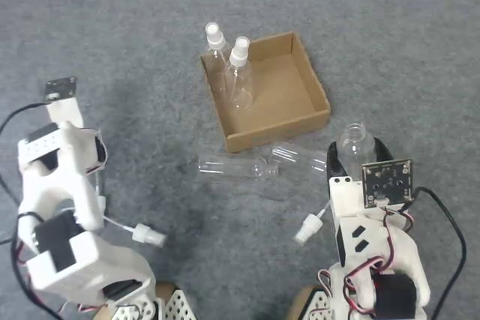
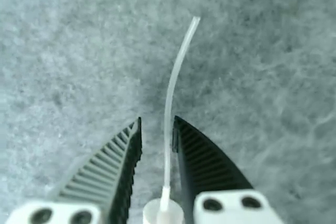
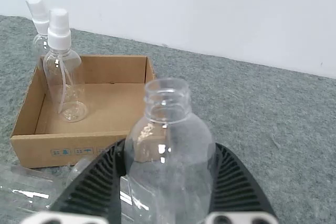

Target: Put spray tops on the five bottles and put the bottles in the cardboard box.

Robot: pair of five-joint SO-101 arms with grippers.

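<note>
Bottle (image 3: 168, 156), uncapped and upright, sits clamped in the right gripper (image 3: 168, 149), lower right in the high view, near the box (image 1: 277, 131). Left gripper (image 2: 156, 120) straddles a top (image 2: 167, 124); its bowed tube could catch the rim.

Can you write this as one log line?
left gripper: empty, over a top | right gripper: holds open bottle | box: two capped bottles

Open room in the box, clutter at its front

We see the cardboard box (image 1: 315, 119) free on its right; capped bottles (image 1: 241, 76) stand at its far left corner, and lying bottles (image 1: 236, 168) line its near wall.
</note>
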